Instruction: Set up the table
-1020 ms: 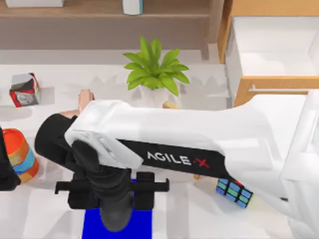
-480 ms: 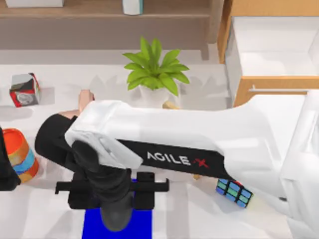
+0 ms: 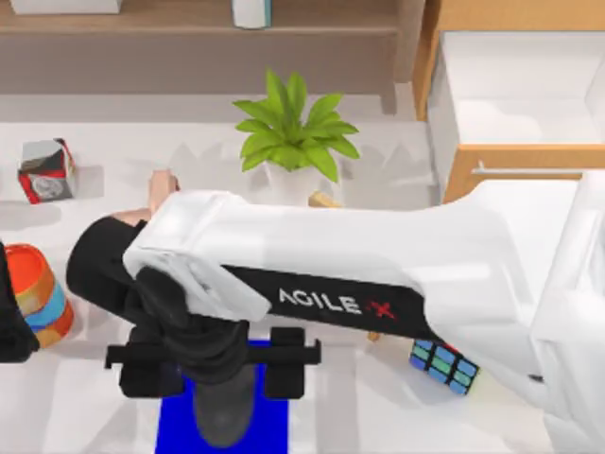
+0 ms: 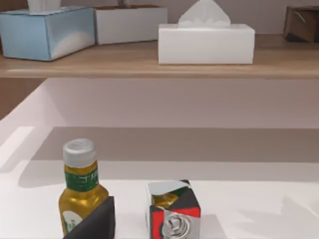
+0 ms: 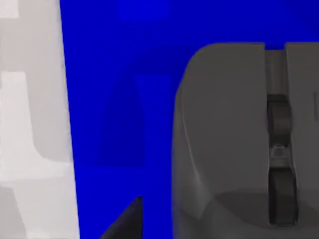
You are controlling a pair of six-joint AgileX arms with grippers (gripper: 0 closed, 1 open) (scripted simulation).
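Top view: the white tabletop (image 3: 378,416) is the big flat floor under everything, from 9 o'clock across to 3 o'clock. A blue mat (image 3: 175,426) lies on it at 6 o'clock. A dark grey mouse (image 3: 227,416) sits on the mat.

My right arm reaches across from 3 o'clock. The right pincer (image 3: 219,378) hangs over the mouse. Half a second ago its two fingers stood closer in. Now they are spread wider apart, one on each side of the mouse. The mouse has not moved off the mat. In the right wrist view the mouse (image 5: 224,139) rests flat on the mat (image 5: 114,99).

My left arm (image 3: 9,331) is parked at 9 o'clock. I cannot tell if the left pincer (image 4: 94,224) is apart or together.

A color cube (image 3: 444,364) lies at 4 o'clock. A green plant (image 3: 288,132) stands in a white pot at 12 o'clock. A red and white box (image 3: 47,170) sits at 10 o'clock. A wooden cabinet (image 3: 515,156) at 2 o'clock has its drawer pulled out, white inside.

In the left wrist view a white tissue box (image 4: 207,42) on a shelf (image 4: 124,64) has a tissue poking out. A yellow bottle (image 4: 79,189) stands beside the red and white box.
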